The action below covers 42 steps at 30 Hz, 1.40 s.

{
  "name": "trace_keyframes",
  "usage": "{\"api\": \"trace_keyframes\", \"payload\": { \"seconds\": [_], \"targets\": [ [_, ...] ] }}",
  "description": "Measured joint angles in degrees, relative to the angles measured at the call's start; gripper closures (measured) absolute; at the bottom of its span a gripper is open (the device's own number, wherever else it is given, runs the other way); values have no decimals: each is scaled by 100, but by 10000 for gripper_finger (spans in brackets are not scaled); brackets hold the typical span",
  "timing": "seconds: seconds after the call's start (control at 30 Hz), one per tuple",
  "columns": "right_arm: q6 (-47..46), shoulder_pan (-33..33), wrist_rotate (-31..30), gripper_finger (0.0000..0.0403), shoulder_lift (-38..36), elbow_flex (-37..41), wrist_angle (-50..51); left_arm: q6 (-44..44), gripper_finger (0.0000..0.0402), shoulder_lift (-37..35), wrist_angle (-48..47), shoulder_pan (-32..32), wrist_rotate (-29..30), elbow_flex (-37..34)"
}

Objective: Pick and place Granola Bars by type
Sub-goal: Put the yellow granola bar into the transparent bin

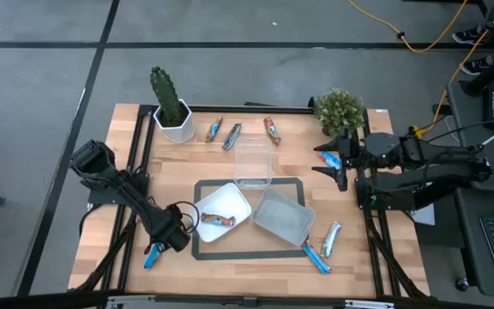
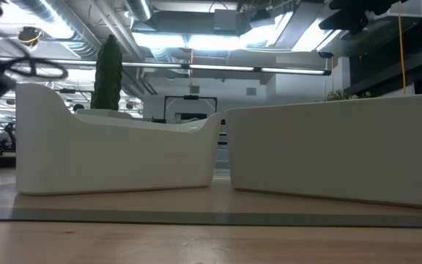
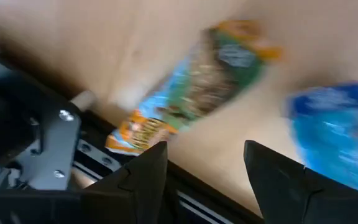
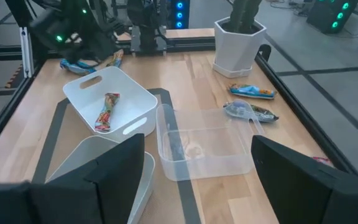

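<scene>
The left gripper (image 1: 177,232) is seen with its fingers apart and empty; a green-brown bar (image 3: 191,87) and a blue bar (image 3: 334,130) are seen just ahead of it

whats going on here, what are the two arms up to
Granola bars are being sorted into tubs. The left gripper is low at the table's front-left, open over a green-brown bar and a blue bar. One red-orange bar already lies in the white tub. The clear tub and grey tub look empty. The right gripper waits open at the right.
</scene>
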<state>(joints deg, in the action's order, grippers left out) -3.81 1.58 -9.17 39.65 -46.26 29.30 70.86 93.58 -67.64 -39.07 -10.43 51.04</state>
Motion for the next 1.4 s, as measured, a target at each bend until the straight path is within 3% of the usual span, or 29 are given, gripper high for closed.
{"api": "trace_keyframes", "payload": {
  "seconds": [0.27, 0.6, 0.7, 0.93, 1.17, 1.4],
  "targets": [
    [-345, 0, 323, 107, 191, 0, -17, -378, 196, 0, 526, 142, 28, -662],
    [-492, 0, 333, 107, 489, 0, -16, -1044, 222, -25, 1051, 175, 185, -732],
    [-491, 0, 337, 107, 571, 0, -17, -992, 255, -20, 1094, 175, 179, -729],
    [-492, 9, 632, 107, 612, 0, -25, -168, 382, -82, 1169, 173, 74, -714],
    [-484, 11, 750, 107, 596, 0, -26, 909, 375, -507, 56, 42, 405, -62],
    [-287, 11, 746, 107, 596, 0, -26, 1877, 383, -1014, -1798, -135, 801, 1312]
  ]
}}
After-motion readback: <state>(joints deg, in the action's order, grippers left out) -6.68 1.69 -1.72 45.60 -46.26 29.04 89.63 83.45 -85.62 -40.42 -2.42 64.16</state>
